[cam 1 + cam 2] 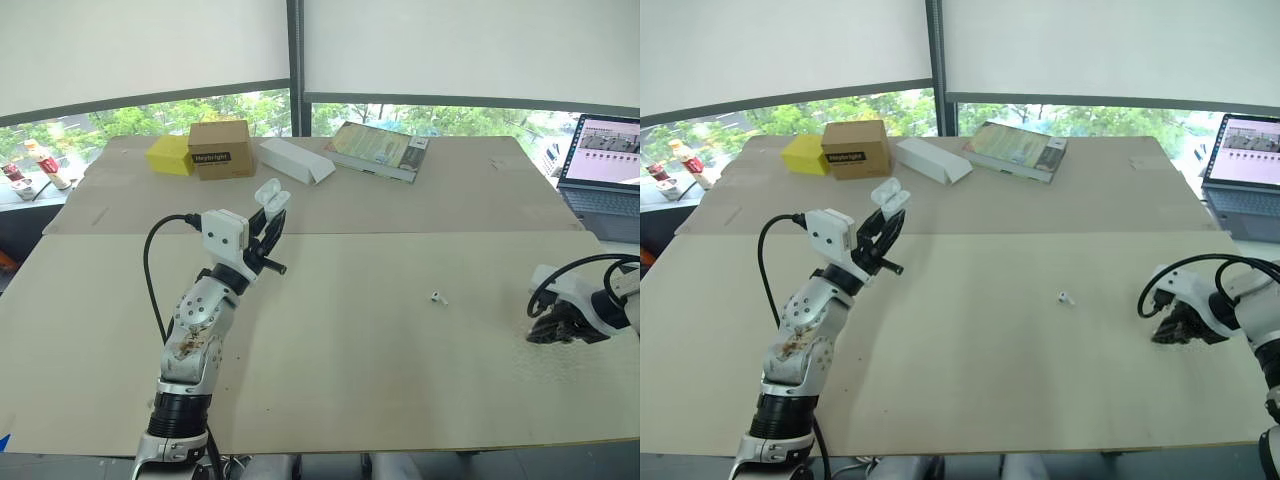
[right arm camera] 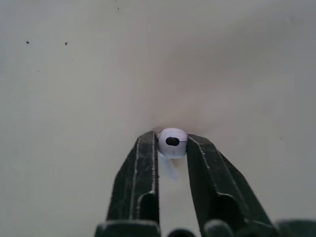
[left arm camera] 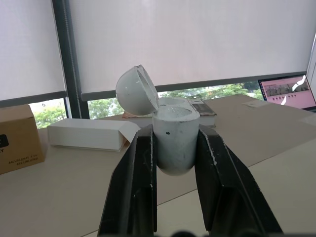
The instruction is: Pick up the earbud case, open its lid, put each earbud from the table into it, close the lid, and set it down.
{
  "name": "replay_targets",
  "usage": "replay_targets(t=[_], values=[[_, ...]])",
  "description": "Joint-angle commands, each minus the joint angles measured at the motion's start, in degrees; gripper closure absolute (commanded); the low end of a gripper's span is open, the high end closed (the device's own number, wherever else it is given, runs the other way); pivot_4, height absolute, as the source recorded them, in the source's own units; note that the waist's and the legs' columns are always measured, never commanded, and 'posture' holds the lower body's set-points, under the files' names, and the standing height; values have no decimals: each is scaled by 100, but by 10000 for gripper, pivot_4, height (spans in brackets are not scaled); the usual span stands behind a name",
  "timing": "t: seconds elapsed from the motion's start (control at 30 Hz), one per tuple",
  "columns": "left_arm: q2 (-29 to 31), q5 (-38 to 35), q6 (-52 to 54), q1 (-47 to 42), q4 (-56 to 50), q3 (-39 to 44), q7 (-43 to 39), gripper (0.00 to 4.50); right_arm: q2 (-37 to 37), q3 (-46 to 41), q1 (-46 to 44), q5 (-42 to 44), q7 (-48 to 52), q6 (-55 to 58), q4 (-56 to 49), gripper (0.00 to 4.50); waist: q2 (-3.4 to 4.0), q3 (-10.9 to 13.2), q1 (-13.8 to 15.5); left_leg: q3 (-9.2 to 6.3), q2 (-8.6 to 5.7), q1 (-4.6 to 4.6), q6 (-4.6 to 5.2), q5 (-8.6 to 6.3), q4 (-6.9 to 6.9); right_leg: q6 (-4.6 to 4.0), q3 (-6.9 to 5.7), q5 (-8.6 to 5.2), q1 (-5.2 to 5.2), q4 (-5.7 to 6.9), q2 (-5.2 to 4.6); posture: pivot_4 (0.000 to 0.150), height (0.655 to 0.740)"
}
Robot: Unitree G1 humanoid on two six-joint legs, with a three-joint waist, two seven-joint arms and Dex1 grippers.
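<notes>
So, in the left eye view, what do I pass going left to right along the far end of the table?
yellow box → brown box → white box → book

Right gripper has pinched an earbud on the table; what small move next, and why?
Probably lift the right gripper straight up: it is shut on the earbud at the table, and the left gripper holds the earbud case raised, lid open.
</notes>
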Motion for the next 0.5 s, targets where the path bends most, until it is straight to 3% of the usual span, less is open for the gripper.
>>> replay_targets(t=[0.03, 0.13, 0.3, 0.4, 0.5], values=[[49, 4, -64, -56, -237, 15, -23, 39528, 98, 14, 157, 73, -10, 161, -23, 41804, 0, 0, 2, 0, 0, 0, 0, 0, 0, 0, 0, 0, 0, 0, 0, 1500, 7400], [55, 8, -82, -85, -205, -8, -42, 39528, 261, -151, 115, 320, 44, 285, -200, 41804, -1, 0, -23, 0, 1, 0, 0, 0, 0, 0, 0, 0, 0, 0, 1, 1500, 7400], [81, -45, -117, -35, -218, -70, -201, 39528, 676, -520, -65, 1432, 719, 737, -1450, 41804, 0, 0, -138, 0, 12, 1, -2, -1, -4, -1, 7, 0, -4, 0, 15, 1500, 7400], [126, -92, -133, 29, -225, -82, -341, 39528, 1828, -1219, -711, 2530, -238, 2183, -2594, 41804, 2, -1, -222, 2, 16, -12, -7, 0, -5, -5, 18, 3, -29, 6, 19, 1500, 7400], [118, -169, -124, -9, -157, -76, -452, 39528, 3079, -1764, -1057, 3173, -1519, 2806, -3603, 41804, 7, -1, -166, 3, 22, -26, -13, 0, -8, -12, 21, 7, -54, 12, 25, 1500, 7400]])
